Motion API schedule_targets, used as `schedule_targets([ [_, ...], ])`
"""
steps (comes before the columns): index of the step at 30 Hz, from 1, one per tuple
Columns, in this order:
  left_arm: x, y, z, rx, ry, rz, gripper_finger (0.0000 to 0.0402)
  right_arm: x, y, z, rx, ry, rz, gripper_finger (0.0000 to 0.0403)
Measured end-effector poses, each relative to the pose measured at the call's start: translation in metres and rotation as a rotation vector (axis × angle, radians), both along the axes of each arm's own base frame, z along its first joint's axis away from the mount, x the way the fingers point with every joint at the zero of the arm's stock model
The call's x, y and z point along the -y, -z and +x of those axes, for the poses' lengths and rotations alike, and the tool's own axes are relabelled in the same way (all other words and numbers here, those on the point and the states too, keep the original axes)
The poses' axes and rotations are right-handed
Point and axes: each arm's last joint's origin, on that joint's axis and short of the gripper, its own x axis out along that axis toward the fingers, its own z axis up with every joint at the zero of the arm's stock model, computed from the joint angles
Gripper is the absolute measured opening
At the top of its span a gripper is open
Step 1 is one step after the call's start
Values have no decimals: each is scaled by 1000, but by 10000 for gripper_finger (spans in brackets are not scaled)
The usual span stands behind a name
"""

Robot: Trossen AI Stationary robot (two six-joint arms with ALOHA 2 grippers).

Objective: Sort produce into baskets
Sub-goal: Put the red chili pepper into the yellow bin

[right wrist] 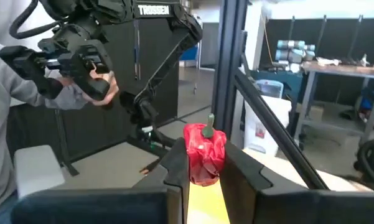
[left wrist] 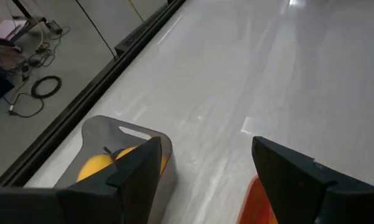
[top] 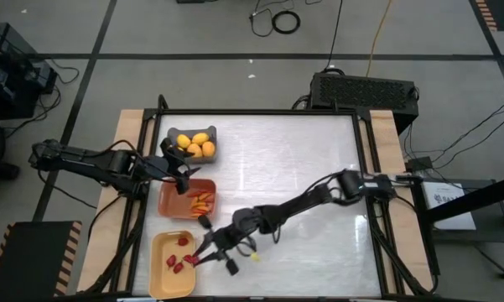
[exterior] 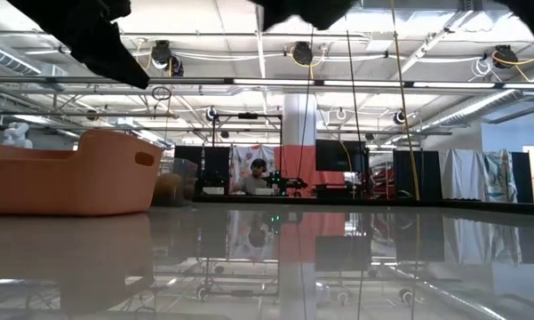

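Right gripper (right wrist: 205, 177): jaws pinch our red pepper (right wrist: 205, 154) over the yellow basket (top: 162, 249), so it drops with the other reds.
Left gripper (top: 178, 170): jaws spread, empty, waiting above the orange basket (top: 169, 201).

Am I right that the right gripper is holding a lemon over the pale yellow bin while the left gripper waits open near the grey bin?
Not quite. The right gripper is shut on a red pepper, not a lemon, as the right wrist view shows. The rest holds: in the high view it is at the pale yellow bin, and the left gripper waits open near the grey bin.
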Motion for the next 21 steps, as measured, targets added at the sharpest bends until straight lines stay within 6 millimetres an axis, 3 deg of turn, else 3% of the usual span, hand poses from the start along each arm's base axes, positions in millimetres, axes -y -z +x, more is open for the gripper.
schedule_targets([
  [5, 0, 0, 0, -5, 8, 13, 257, -15, 18, 37, 9, 17, 39, 59],
  [10, 0, 0, 0, -6, 6, 16, 257, -15, 46, 68, -70, 37, 42, 59],
  [14, 0, 0, 0, -7, 8, 17, 257, -12, 58, 77, -135, 46, 58, 59],
  [21, 0, 0, 0, -14, 19, 26, 257, 4, 60, 81, -180, 69, 94, 68],
])
